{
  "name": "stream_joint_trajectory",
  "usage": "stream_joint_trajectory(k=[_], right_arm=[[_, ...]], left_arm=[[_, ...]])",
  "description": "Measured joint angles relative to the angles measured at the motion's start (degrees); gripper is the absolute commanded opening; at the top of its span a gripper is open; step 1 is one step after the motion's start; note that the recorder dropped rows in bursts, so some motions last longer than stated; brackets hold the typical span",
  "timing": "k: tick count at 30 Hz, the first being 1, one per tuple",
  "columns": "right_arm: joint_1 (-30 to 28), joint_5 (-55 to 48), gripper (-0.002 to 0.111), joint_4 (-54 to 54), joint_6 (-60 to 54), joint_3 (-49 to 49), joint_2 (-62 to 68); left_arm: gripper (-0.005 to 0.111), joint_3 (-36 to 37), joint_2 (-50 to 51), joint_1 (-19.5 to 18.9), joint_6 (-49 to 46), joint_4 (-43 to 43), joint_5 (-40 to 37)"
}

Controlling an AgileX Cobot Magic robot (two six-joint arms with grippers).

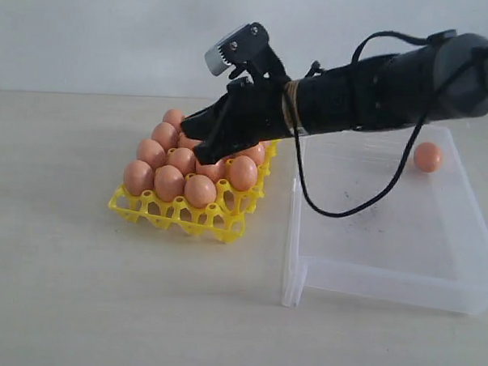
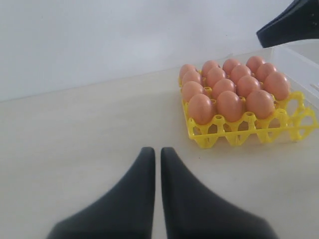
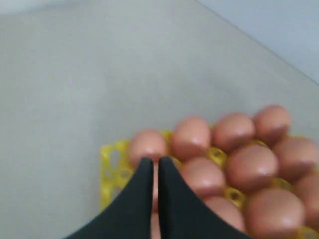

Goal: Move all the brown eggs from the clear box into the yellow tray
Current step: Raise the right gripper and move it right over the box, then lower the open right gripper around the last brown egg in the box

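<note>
Claw (image 3: 155,162) of right arm, pinched together, slants over yellow tray (image 1: 158,210).

The brown eggs (image 1: 169,182) in the tray are seen in a plain orange-brown, without pattern, and the same colour is shown by the 1 egg (image 1: 427,157) in the box. The yellow tray (image 1: 178,215) is coloured bright yellow throughout, in an open lattice. The clear box (image 1: 370,269) is rendered translucent and whitish, its floor marked by dark specks (image 1: 355,227). The left gripper (image 2: 155,154), the right gripper (image 3: 155,167) and the cable (image 1: 332,213) are finished in black. The table (image 1: 61,288) is coloured pale beige, the wall (image 1: 89,30) off-white.
</note>
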State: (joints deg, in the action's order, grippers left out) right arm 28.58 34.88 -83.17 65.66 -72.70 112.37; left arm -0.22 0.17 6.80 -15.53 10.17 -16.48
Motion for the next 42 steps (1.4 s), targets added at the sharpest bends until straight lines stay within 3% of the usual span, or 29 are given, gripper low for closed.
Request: stream_joint_trajectory(k=[2, 5, 11, 18, 24, 28, 32, 36, 38, 40, 41, 42], right_arm=[[0.00, -8.59, 0.000, -9.38, 7.40, 0.00, -2.90], [-0.11, -23.98, 0.000, -14.83, 16.65, 1.25, -6.00], [-2.22, -44.79, 0.000, -14.95, 16.34, 4.94, -10.39], [-11.00, -59.59, 0.000, 13.30, -14.78, 5.36, -10.65], [-23.99, -66.56, 0.000, 58.30, -52.03, -0.83, -10.65], [-28.58, -77.04, 0.000, 86.56, -76.12, -8.64, -7.49], [-28.28, -85.37, 0.000, 95.26, -81.53, -15.77, -2.29], [-26.86, -86.75, 0.000, 90.96, -76.82, -20.97, 4.59], [-26.84, -86.75, 0.005, 85.82, -73.48, -22.83, 7.10], [-26.84, -86.51, 0.030, 83.66, -72.71, -23.56, 8.66], [-26.84, -86.36, 0.051, 83.64, -72.71, -23.73, 9.14], [-26.84, -85.66, 0.058, 83.53, -72.71, -23.95, 9.87]], left_arm=[[0.004, 0.00, 0.00, 0.00, 0.00, 0.00, 0.00], [0.004, 0.00, 0.00, 0.00, 0.00, 0.00, 0.00], [0.004, 0.00, 0.00, 0.00, 0.00, 0.00, 0.00], [0.004, 0.00, 0.00, 0.00, 0.00, 0.00, 0.00], [0.004, 0.00, 0.00, 0.00, 0.00, 0.00, 0.00], [0.004, 0.00, 0.00, 0.00, 0.00, 0.00, 0.00], [0.004, 0.00, 0.00, 0.00, 0.00, 0.00, 0.00], [0.004, 0.00, 0.00, 0.00, 0.00, 0.00, 0.00], [0.004, 0.00, 0.00, 0.00, 0.00, 0.00, 0.00], [0.004, 0.00, 0.00, 0.00, 0.00, 0.00, 0.00], [0.004, 0.00, 0.00, 0.00, 0.00, 0.00, 0.00], [0.004, 0.00, 0.00, 0.00, 0.00, 0.00, 0.00]])
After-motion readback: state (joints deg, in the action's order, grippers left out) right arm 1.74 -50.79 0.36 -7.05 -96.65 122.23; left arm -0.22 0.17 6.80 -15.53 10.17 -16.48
